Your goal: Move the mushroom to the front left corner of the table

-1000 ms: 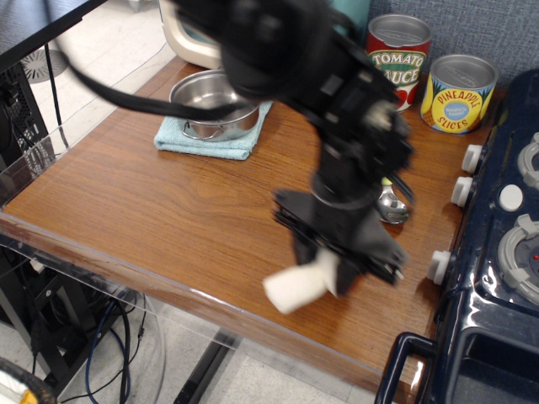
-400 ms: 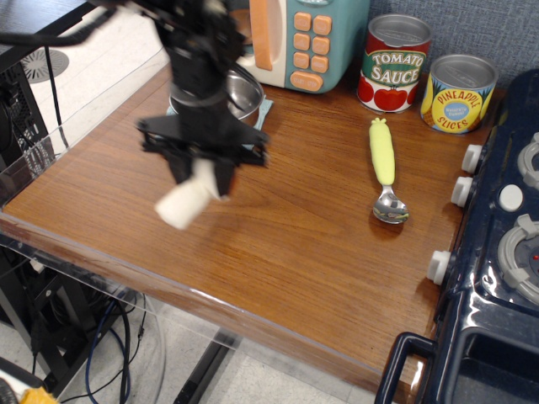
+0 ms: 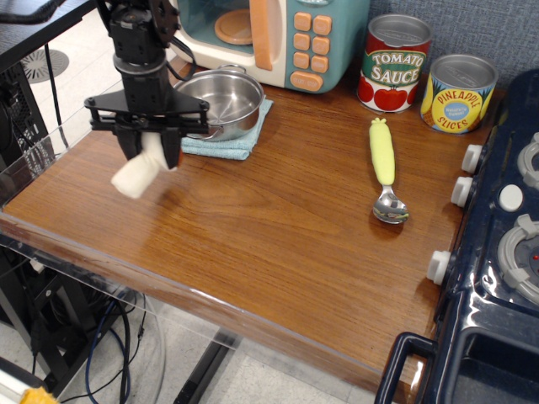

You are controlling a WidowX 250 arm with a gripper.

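Observation:
My gripper (image 3: pixel 150 150) is shut on the mushroom (image 3: pixel 136 172) and holds it above the left part of the wooden table (image 3: pixel 253 227). Only the cream-white stem shows, sticking out down and to the left of the fingers; the cap is hidden inside the gripper. The mushroom hangs tilted over the table's left side, a little back from the front edge.
A steel pot (image 3: pixel 221 101) on a blue cloth (image 3: pixel 227 143) stands just right of the gripper. A toy microwave (image 3: pixel 278 38), a tomato sauce can (image 3: pixel 397 63) and a pineapple can (image 3: pixel 459 93) line the back. A yellow-green spoon (image 3: pixel 384 168) lies right; a dark blue stove (image 3: pixel 497 252) is at the far right.
The gripper has carried the mushroom from the front right of the table across to the left side, uncovering the spoon, the pot and the microwave.

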